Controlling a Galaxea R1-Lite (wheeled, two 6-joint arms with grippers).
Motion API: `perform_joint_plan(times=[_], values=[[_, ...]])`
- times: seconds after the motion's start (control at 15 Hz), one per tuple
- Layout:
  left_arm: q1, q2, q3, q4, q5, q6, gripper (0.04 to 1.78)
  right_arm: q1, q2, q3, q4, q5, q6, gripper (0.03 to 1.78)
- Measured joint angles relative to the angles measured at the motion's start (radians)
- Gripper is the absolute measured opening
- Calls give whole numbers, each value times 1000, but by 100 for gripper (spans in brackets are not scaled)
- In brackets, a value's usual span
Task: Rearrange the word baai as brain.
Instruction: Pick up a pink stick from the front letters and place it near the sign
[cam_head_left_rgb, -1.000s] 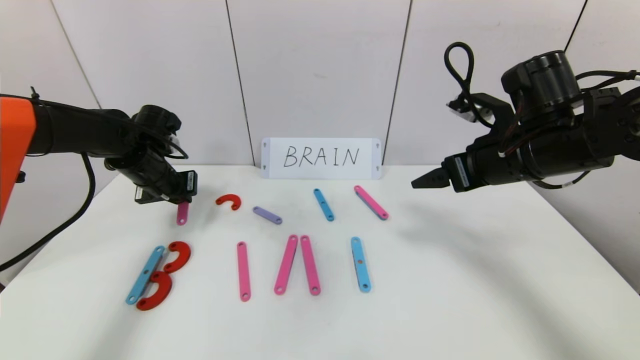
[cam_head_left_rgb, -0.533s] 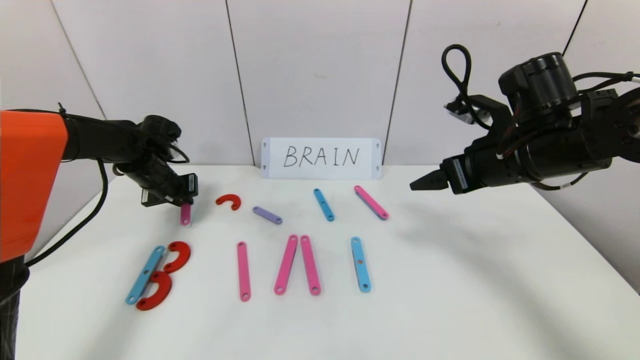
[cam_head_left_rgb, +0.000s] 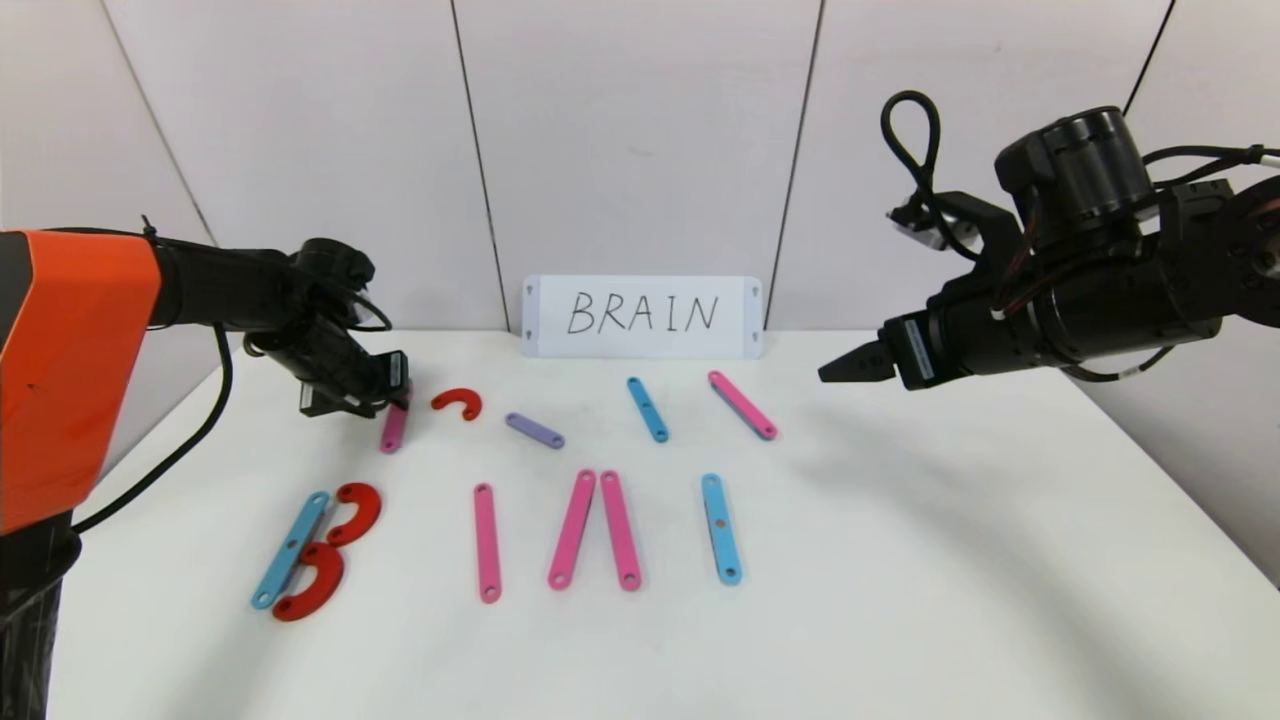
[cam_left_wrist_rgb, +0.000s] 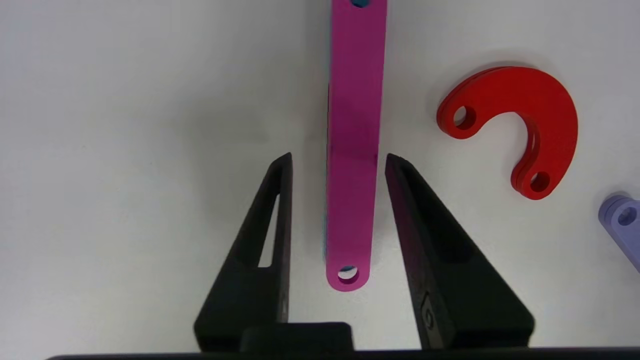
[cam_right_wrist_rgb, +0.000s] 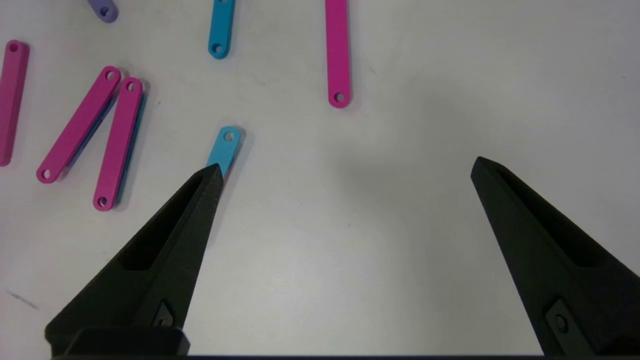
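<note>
A short pink strip (cam_left_wrist_rgb: 352, 150) lies on the counter (cam_head_left_rgb: 900, 560) just beside the small red curve (cam_head_left_rgb: 458, 402), between the left gripper's (cam_left_wrist_rgb: 336, 160) narrowly parted fingers, untouched. The right gripper (cam_right_wrist_rgb: 345, 167) hovers well apart from the curve, fingers wide.

A white table (cam_head_left_rgb: 900, 560) with a matte top fills the foreground, its far edge meeting a wall of pale grey panels (cam_head_left_rgb: 640, 130) split by thin dark seams, while soft, even light leaves only faint shadows on the table's surface.
</note>
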Motion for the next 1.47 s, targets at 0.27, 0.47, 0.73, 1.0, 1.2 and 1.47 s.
perform_joint_plan(times=[0.27,0.47,0.73,1.0,1.2,1.47], values=[[-2,-4,-4,6,-1,2,139,0,0,0,0,0,0,174],[-31,-52,50,17,19,10,168,0,-1,0,0,0,0,174],[-139,-143,144,42,68,6,175,-2,-7,-1,-1,0,1,174],[-268,-230,256,78,112,-22,175,-20,-9,-9,-2,0,0,174],[-347,-268,340,83,161,-97,175,-31,-10,-13,-4,0,0,174],[-401,-286,413,82,169,-113,175,-41,-13,-15,-4,0,0,174]])
